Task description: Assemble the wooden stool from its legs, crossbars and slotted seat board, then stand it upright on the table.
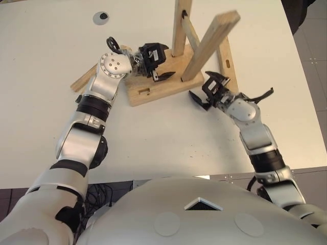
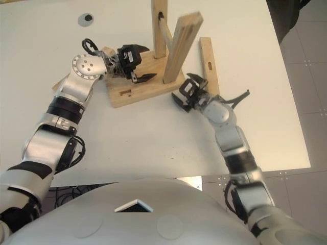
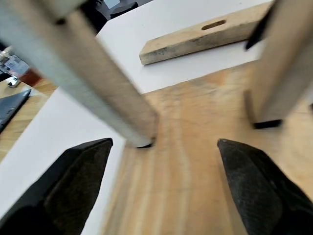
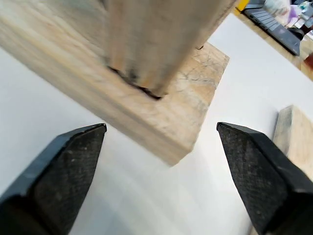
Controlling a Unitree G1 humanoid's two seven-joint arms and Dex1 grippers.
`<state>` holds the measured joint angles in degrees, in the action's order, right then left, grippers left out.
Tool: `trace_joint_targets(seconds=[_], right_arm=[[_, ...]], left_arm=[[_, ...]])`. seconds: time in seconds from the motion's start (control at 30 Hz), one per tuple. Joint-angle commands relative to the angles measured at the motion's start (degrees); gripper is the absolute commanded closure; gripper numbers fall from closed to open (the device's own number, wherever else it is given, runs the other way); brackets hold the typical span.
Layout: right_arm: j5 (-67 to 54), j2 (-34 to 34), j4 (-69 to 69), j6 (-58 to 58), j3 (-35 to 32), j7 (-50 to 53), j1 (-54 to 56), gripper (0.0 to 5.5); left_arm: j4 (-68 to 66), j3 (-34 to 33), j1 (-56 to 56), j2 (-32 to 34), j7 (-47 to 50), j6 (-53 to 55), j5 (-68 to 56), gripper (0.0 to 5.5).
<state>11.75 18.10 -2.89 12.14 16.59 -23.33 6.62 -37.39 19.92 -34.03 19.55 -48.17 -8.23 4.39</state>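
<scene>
Partly, L arm (image 1: 97, 94) hides loose wood piece (image 1: 77, 84).

Seat board (image 1: 153, 88): one. Legs standing in it: two, upright leg (image 1: 180, 30) and tilted leg (image 1: 210, 43). Loose wooden bars lying flat: two, slotted bar (image 1: 228, 64) and left bar (image 1: 77, 83). Round disc (image 1: 100, 18): one.

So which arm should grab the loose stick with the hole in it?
Right, probably. The right jaws are open beside that stick; the left jaws are over the board, with two standing legs between.
</scene>
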Motion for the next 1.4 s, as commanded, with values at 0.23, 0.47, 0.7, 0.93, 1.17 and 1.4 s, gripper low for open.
trace_joint_targets(seconds=[0.23,0.47,0.7,0.93,1.17,1.4], right_arm=[[-1.26,-2.49,-15.73,-1.69,-4.78,4.64,10.46,1.34],[-2.14,-3.75,-10.68,0.17,-4.84,3.41,6.7,1.34],[-3.98,-4.7,-6.93,-0.69,-3.36,0.28,5.51,1.34],[-3.74,-5.64,-7.92,-0.48,-2.82,1.74,6.25,1.34],[-1.63,-3.76,-15.9,-0.97,-3.97,2.13,13.42,1.34],[-0.94,0.6,-25.45,-7.04,-5.5,0.62,18.7,1.34]], left_arm=[[9.31,-10.51,-0.61,-2.91,7.77,12.94,-7.27,1.55],[-24.94,-2.21,-17.56,3.02,30.0,-7.08,14.12,1.55],[-37.24,7.4,-16.85,3.4,38.86,-13.67,27.56,1.55],[-36.4,7.62,-14.42,2.9,31.64,-22.48,26.78,1.55],[-28.93,6.42,-7.39,4.78,23.44,-28.89,22.58,1.55],[-2.36,2.62,7.08,9.03,15.76,-21.13,14.88,1.55]])
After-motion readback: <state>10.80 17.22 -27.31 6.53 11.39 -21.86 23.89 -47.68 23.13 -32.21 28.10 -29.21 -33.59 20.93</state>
